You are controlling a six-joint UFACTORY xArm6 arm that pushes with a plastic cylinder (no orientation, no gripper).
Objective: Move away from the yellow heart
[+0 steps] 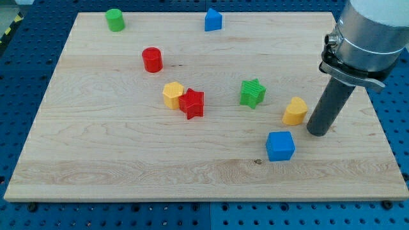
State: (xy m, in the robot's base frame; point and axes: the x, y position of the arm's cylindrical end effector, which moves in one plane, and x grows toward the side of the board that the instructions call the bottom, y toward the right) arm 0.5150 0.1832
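Note:
The yellow heart point(295, 110) lies on the wooden board point(96, 160) at the view's right of centre. My tip point(318, 133) rests on the board just to the view's right of the heart and slightly below it, a small gap apart. The blue cube point(280, 145) sits to the view's lower left of the tip.
A green star point(252, 92) lies left of the heart. A red star point(192, 103) touches a yellow hexagon block point(172, 94) near the centre. A red cylinder point(152, 59), a green cylinder point(115, 20) and a blue triangular block point(213, 20) lie toward the top. The board's right edge is close to the tip.

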